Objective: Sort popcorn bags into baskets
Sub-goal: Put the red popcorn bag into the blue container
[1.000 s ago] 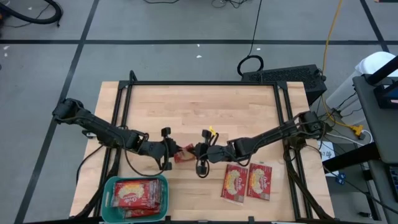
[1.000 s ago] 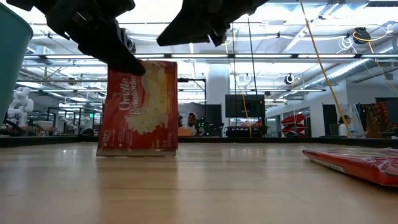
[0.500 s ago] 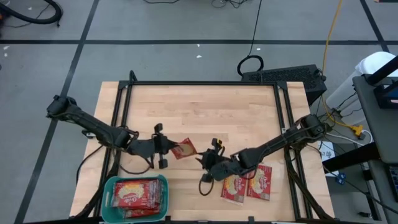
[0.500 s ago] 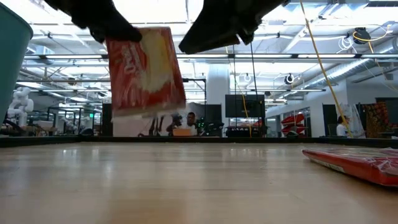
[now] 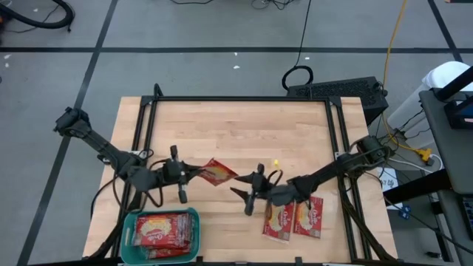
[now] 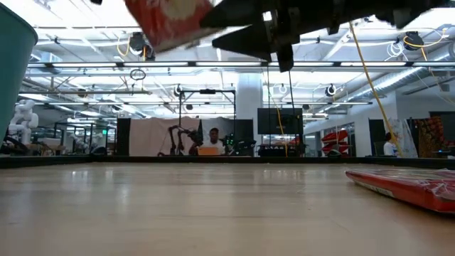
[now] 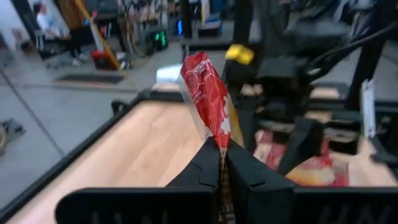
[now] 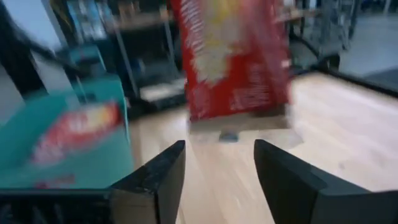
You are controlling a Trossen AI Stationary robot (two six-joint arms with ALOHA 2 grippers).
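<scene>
The left pincer (image 5: 194, 171) clenches a popcorn bag (image 5: 218, 172) aloft, probably bound next for the teal basket (image 5: 130, 222), while the right pincer (image 5: 238, 191) gapes empty nearby.

One basket (image 5: 130, 225), two arms, several popcorn bags (image 5: 294, 216).

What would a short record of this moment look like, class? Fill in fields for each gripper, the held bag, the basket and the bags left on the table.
left gripper: shut on the held popcorn bag, lifted clear of the table
right gripper: open, empty, beside the table bags
held popcorn bag: in the air, between the two grippers, not yet over the basket
basket: teal, at the table's near left corner, already holds popcorn bags
table bags: two, lying flat side by side, on the right
table: pale wood
</scene>
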